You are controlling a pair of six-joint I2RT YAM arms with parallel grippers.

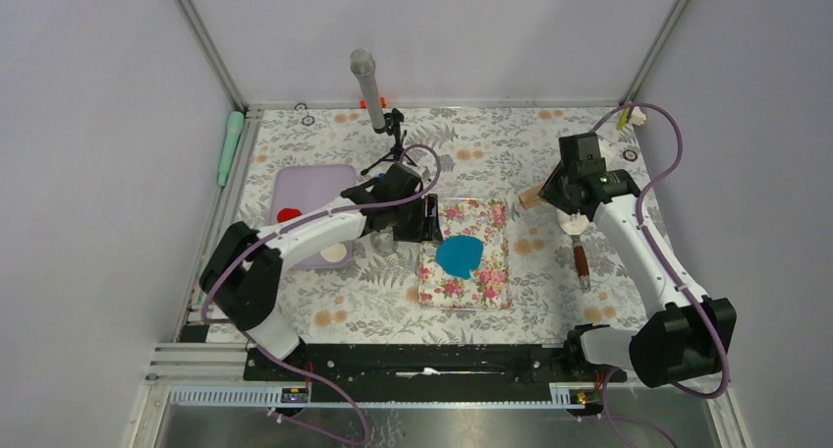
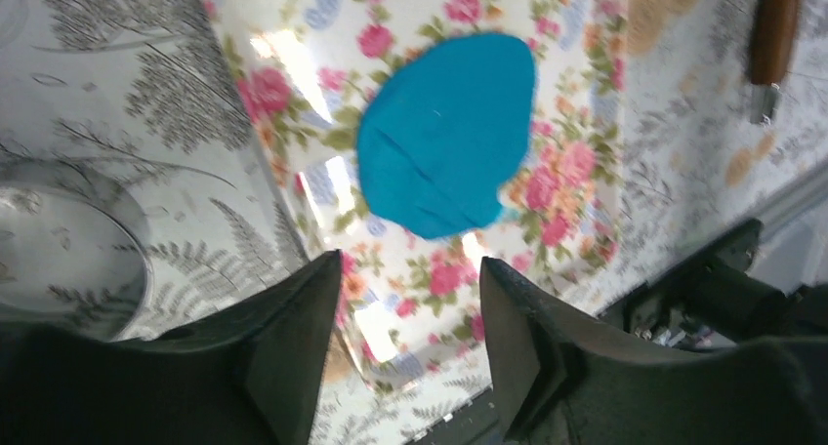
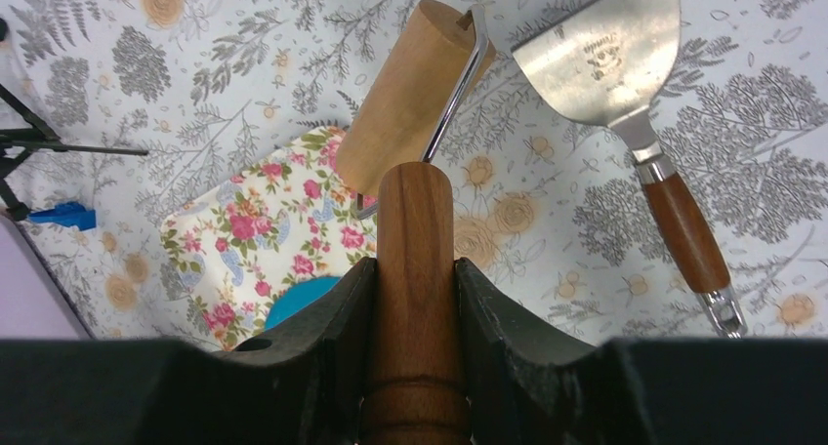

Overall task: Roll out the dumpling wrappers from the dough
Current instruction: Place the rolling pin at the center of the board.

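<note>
Status: flattened bright blue clay dough (image 2: 444,133), one irregular rounded sheet, lies flat about mid-way across the glossy pink floral mat (image 2: 576,172). Left gripper (image 2: 410,264) hangs over the mat's left edge with its jaws apart and nothing between them, clear of the sheet. Right gripper (image 3: 415,269) is clenched on the dark handle of the wooden roller with a pale drum (image 3: 415,94), off the mat's far right corner. Cannot tell whether the drum touches the tablecloth. Steel spatula with a brown wooden handle (image 3: 605,55) lies just right of the roller.
</note>
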